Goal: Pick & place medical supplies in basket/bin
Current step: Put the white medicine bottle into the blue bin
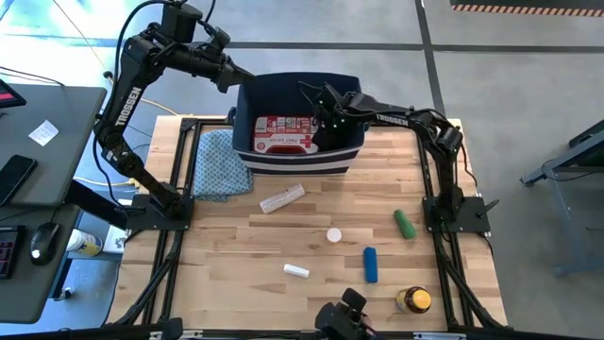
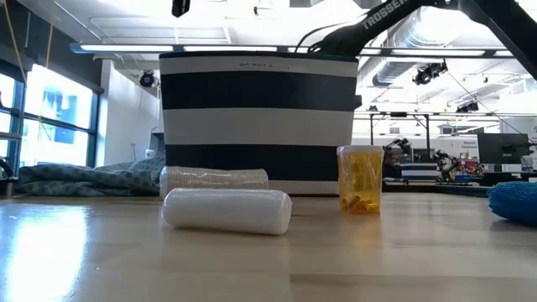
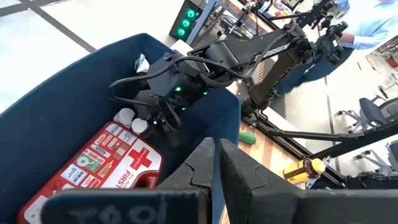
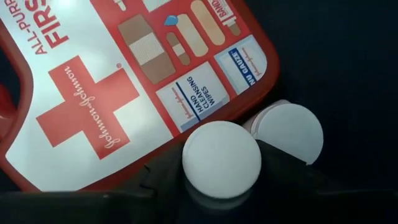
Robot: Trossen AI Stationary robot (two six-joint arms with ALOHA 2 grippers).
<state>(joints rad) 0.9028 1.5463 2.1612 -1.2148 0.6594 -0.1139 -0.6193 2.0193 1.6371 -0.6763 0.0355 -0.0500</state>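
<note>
The navy basket with a white stripe stands at the table's far middle. The red first-aid kit lies flat inside it, with a white bottle beside its corner. My right gripper reaches down into the basket, shut on a second small white bottle next to the kit. My left gripper is shut on nothing and hangs raised over the basket's far left corner. More supplies lie on the table: a green cylinder, a blue cylinder and a yellow-capped amber bottle. My right gripper has the small white bottle between its two fingers, which stand at the sides below the round cap. The fingers slant down into the basket from the table's right. The bottle stands upright beside the kit's corner; its cap hides its base.
A blue-green cloth lies left of the basket. A white wrapped roll, a white-capped amber pill bottle and a white tube lie on the wood in front of the basket. A desk with a phone and mouse stands off the left edge.
</note>
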